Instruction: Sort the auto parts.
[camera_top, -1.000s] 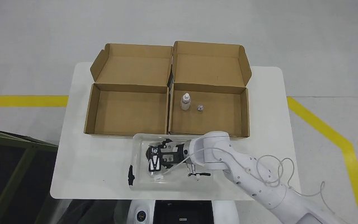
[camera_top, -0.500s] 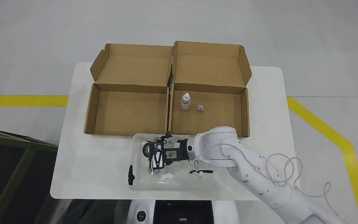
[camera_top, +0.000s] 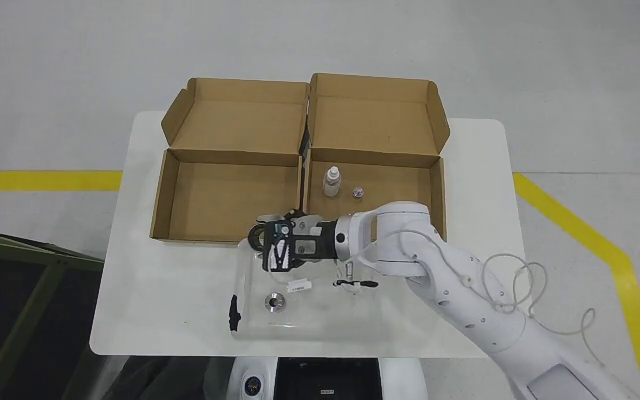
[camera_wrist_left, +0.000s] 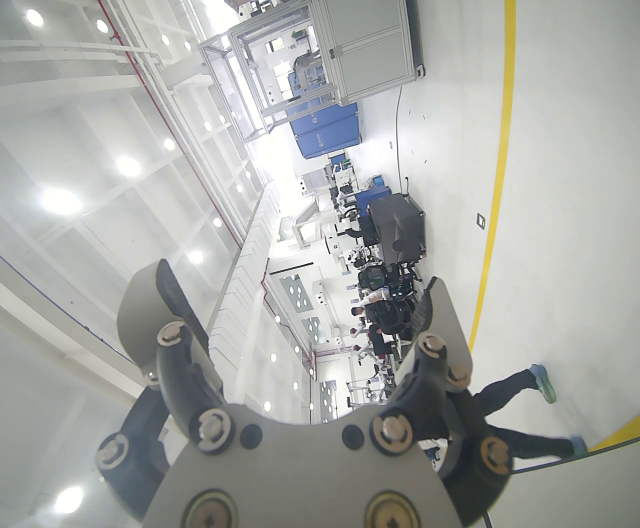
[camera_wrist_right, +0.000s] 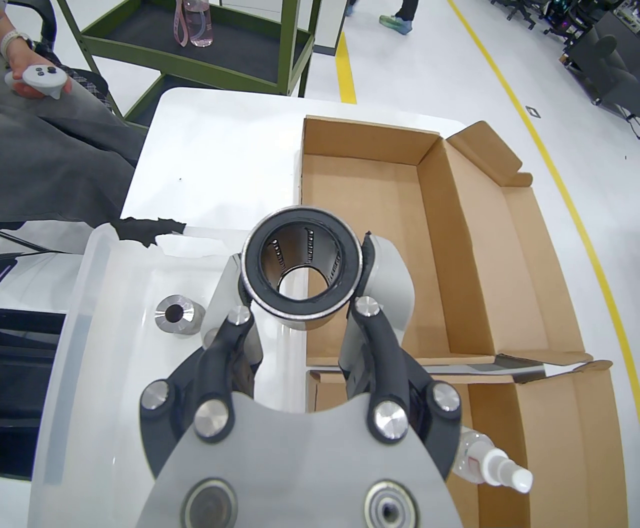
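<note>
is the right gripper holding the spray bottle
No, the right gripper is shut on a black linear bearing, and the spray bottle is in a cardboard box.

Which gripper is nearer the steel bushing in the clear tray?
Right. The right gripper, shut on the linear bearing, hangs over the box-side edge of the tray near the steel bushing; the left gripper points out into the hall.

Spray bottle (camera_wrist_right: 492, 462) partly hidden behind right gripper (camera_wrist_right: 302, 270); small white tray piece (camera_top: 298, 286) unidentifiable.
</note>
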